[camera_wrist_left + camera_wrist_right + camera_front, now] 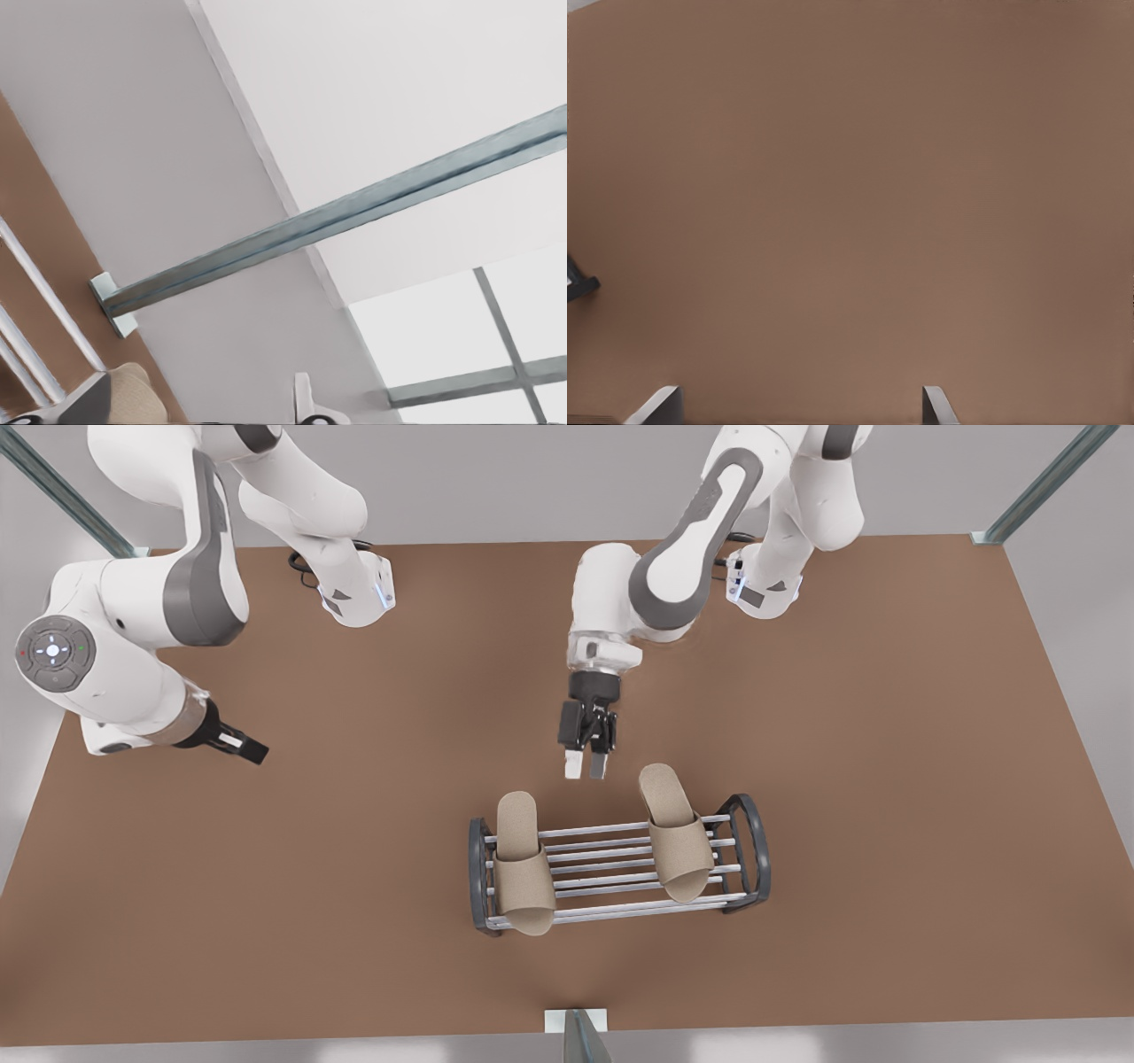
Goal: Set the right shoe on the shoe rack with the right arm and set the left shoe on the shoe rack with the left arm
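- shoe rack point(751, 841) sits on the worktop point(886, 779), centre-near; its long axis runs left-right in the front view, right end slightly farther
- left-end slipper point(523, 864) lies across the bars, long axis near-far, toe at the near side, heel overhanging the far side
- right-end slipper point(678, 833) lies the same way, toe angled slightly right
- left tool point(586, 764) hangs just beyond the rack's far side between the slippers, fingers parted, empty
- right tool point(244, 744) waits far left over bare worktop, fingers wide apart, empty
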You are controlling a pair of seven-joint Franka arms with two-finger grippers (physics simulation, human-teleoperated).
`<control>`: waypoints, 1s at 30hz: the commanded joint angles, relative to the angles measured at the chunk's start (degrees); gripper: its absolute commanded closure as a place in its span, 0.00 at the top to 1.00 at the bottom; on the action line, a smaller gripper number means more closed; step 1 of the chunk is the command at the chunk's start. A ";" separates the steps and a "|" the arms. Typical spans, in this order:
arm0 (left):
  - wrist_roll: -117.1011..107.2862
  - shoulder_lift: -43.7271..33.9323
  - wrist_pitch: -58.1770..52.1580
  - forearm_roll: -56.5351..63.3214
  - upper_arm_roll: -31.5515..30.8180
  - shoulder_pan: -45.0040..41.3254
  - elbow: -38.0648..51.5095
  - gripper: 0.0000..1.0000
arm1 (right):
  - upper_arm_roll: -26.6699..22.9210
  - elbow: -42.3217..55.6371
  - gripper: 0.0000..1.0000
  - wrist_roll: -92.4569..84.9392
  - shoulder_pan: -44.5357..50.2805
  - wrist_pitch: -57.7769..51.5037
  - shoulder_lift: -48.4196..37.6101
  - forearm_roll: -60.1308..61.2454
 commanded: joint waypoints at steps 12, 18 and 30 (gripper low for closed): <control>161.10 -13.30 -67.06 -51.05 -32.08 52.04 7.76 1.00 | -0.02 0.05 1.00 -26.21 0.21 -1.78 1.47 -0.27; 161.10 -12.68 -67.23 -51.06 -32.25 52.47 7.76 1.00 | -0.02 0.05 1.00 -26.13 0.39 -1.78 1.91 -0.27; 175.86 3.75 -83.49 -55.36 -37.61 32.68 25.69 1.00 | -0.28 2.24 1.00 -25.51 26.85 -2.31 4.28 -2.30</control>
